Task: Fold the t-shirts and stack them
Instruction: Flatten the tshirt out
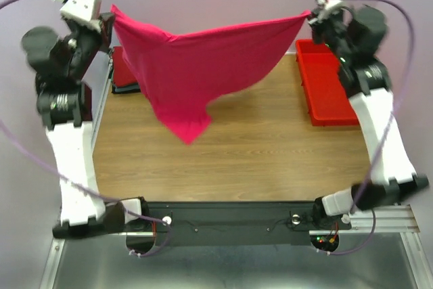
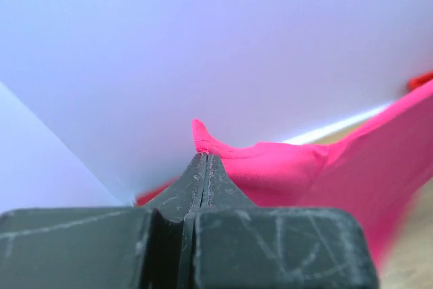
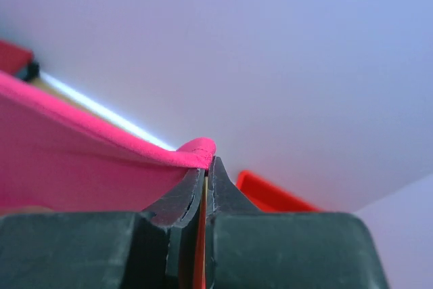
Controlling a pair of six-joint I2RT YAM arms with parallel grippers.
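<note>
Overhead, pink t-shirt [image 1: 196, 76] hangs stretched between both arms above table [image 1: 270, 153], lowest tip low over wood, contact unclear. Left gripper [image 2: 205, 159] pinched tight on one shirt corner; right gripper [image 3: 208, 164] clamped on opposite corner. Folded t-shirts [image 1: 125, 71] lie far left, partly hidden behind hanging cloth. Red bin [image 1: 331, 96] sits far right, apart from shirt.

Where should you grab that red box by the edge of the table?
Probably the red bin's long left wall, from straight above. It is open on top, so that thin upright rim can slip between the jaws, one inside, one outside. The right arm covers its other long wall.
</note>
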